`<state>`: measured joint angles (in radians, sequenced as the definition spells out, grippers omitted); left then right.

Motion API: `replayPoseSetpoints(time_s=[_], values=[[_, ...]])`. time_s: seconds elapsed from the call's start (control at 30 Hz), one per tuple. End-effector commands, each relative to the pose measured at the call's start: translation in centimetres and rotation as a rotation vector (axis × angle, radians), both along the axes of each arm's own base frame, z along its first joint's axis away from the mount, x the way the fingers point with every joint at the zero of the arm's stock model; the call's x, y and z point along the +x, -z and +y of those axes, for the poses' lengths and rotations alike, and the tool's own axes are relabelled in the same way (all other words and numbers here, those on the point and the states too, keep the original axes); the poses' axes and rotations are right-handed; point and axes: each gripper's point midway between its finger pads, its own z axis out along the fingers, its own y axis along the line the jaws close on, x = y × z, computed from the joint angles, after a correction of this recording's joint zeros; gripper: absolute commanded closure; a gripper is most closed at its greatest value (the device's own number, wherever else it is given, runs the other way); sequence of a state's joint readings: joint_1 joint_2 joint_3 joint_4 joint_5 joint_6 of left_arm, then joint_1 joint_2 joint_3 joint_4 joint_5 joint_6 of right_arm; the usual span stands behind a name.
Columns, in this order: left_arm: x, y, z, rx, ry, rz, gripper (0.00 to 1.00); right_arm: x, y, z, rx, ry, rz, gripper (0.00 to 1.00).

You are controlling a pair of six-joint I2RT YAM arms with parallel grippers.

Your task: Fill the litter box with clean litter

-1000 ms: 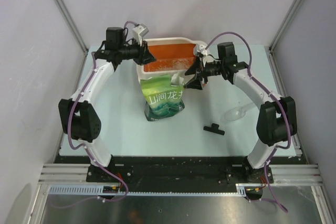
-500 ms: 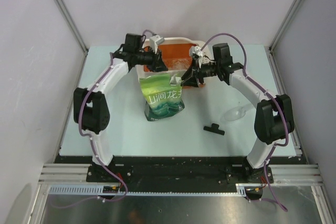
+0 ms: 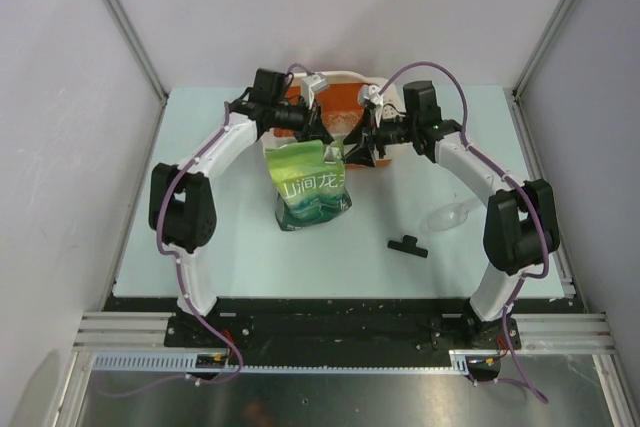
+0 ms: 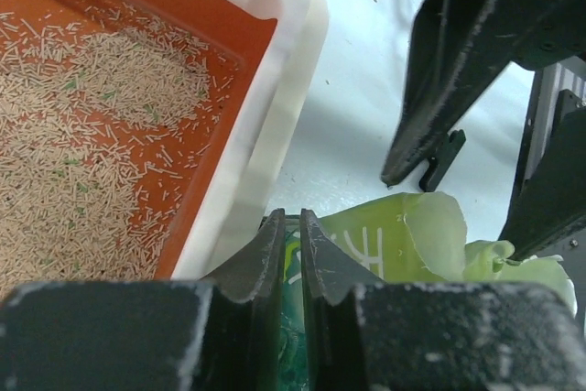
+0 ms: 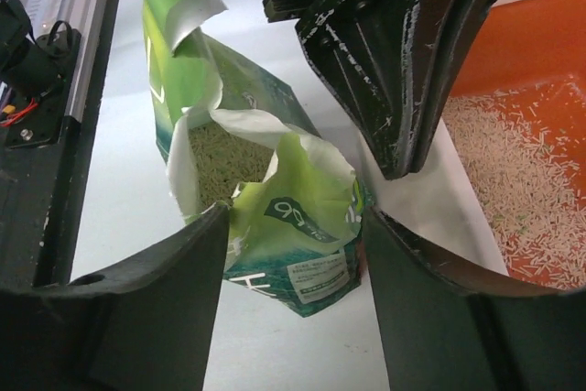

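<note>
The litter box [image 3: 340, 75] stands at the back, with its orange floor and white rim [image 4: 275, 89] in view. A thin layer of pale clean litter [image 4: 92, 135] lies on the floor. A torn-open green pouch [image 3: 312, 192] leans against the box's near rim [image 5: 426, 203], with granules [image 5: 224, 162] in its mouth. My left gripper [image 3: 330, 137] hangs over the pouch's top corner. Its jaws are together but for a thin slit [image 4: 291, 219], and green shows through it. I cannot tell if they pinch the film. My right gripper [image 5: 295, 212] is open, one finger on each side of the pouch [image 5: 302, 254].
A clear plastic scoop [image 3: 455, 215] lies on the table at the right. A small black T-shaped piece [image 3: 407, 244] lies nearer the front. The two grippers almost meet above the pouch, my left fingers [image 5: 394, 70] just above my right ones.
My left arm has swung right, from the box's left corner to above the pouch, and its jaws have narrowed. My right gripper has shifted slightly left and stands less wide than before.
</note>
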<state>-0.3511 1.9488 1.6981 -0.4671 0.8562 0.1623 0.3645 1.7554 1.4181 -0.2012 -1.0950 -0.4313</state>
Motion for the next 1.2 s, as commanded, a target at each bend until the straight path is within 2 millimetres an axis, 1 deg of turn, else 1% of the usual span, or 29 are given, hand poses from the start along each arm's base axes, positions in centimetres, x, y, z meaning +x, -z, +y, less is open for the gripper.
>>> replayPoseSetpoints(time_s=[0.0, 0.07, 0.13, 0.17, 0.2, 0.3, 0.37, 0.4, 0.43, 0.47, 0.5, 0.53, 0.6, 0.63, 0.67, 0.7, 0.77, 0.87, 0.9, 0.93, 0.97, 1.03, 1.17], values=[[-1.0, -1.6, -0.8, -0.051, 0.055, -0.004, 0.85, 1.4, -2.2, 0.5, 0.049, 0.018, -0.053, 0.33], [-1.3, -1.8, -0.8, -0.054, 0.058, -0.003, 0.87, 1.6, -2.9, 0.3, 0.078, 0.018, -0.037, 0.28], [-1.5, -1.8, -0.8, -0.058, 0.065, -0.001, 0.88, 1.1, -3.3, 0.2, 0.103, 0.001, 0.018, 0.24], [-1.5, -1.8, -0.7, -0.058, 0.067, -0.003, 0.89, 1.2, -3.5, -0.1, 0.11, -0.002, 0.026, 0.23], [-1.6, -1.8, -0.7, -0.058, 0.068, -0.005, 0.9, 0.7, -3.5, -0.1, 0.118, -0.022, 0.053, 0.23], [-1.6, -1.7, -0.5, -0.051, 0.063, -0.009, 0.91, 0.1, -3.5, -0.8, 0.136, -0.054, 0.122, 0.21], [-1.6, -1.7, -0.4, -0.043, 0.056, -0.019, 0.91, 0.3, -3.4, -1.3, 0.144, -0.056, 0.159, 0.19], [-1.5, -1.8, -0.3, -0.041, 0.054, -0.027, 0.91, 0.7, -3.7, -2.0, 0.158, -0.058, 0.154, 0.19], [-1.5, -1.8, -0.3, -0.036, 0.048, -0.029, 0.91, 0.9, -3.6, -2.3, 0.164, -0.051, 0.196, 0.18], [-1.5, -2.0, -0.2, -0.035, 0.047, -0.035, 0.91, 1.2, -4.0, -2.6, 0.178, -0.053, 0.177, 0.16], [-1.5, -2.0, -0.1, -0.032, 0.045, -0.037, 0.91, 1.6, -4.3, -3.1, 0.184, -0.041, 0.171, 0.01], [-1.5, -2.0, -0.1, -0.027, 0.04, -0.037, 0.91, 1.8, -4.7, -3.4, 0.185, -0.031, 0.14, 0.0], [-1.5, -2.0, -0.1, -0.025, 0.037, -0.035, 0.91, 2.0, -4.5, -3.6, 0.168, 0.001, 0.086, 0.0], [-1.4, -2.1, 0.0, -0.023, 0.035, -0.037, 0.91, 1.5, -4.4, -3.5, 0.151, -0.008, 0.032, 0.0], [-1.4, -2.0, 0.0, -0.021, 0.034, -0.035, 0.91, 1.3, -3.6, -3.6, 0.127, 0.001, 0.018, 0.0], [-1.3, -2.1, 0.0, -0.019, 0.031, -0.039, 0.9, 0.8, -3.2, -3.2, 0.112, -0.008, 0.008, 0.0], [-1.2, -2.0, 0.1, -0.013, 0.028, -0.046, 0.9, 0.0, -2.2, -3.1, 0.088, -0.012, 0.003, 0.0], [-1.0, -2.3, 0.2, -0.011, 0.027, -0.057, 0.9, -0.4, -2.3, -2.2, 0.088, -0.012, -0.014, 0.0], [-1.0, -2.2, 0.2, -0.01, 0.027, -0.055, 0.9, -0.5, -1.9, -2.0, 0.088, -0.01, -0.006, 0.0], [-1.0, -2.1, 0.2, -0.008, 0.026, -0.053, 0.9, -0.6, -2.4, -1.5, 0.1, -0.016, -0.031, 0.0], [-1.0, -2.2, 0.2, -0.01, 0.027, -0.055, 0.9, -0.3, -2.8, -1.3, 0.105, 0.006, -0.048, 0.0], [-1.1, -2.3, 0.2, -0.007, 0.029, -0.06, 0.9, 0.0, -2.7, -0.7, 0.1, 0.03, -0.078, 0.0], [-1.2, -2.1, 0.2, -0.007, 0.029, -0.053, 0.9, 1.0, -2.1, -0.5, 0.092, 0.081, -0.11, 0.0]])
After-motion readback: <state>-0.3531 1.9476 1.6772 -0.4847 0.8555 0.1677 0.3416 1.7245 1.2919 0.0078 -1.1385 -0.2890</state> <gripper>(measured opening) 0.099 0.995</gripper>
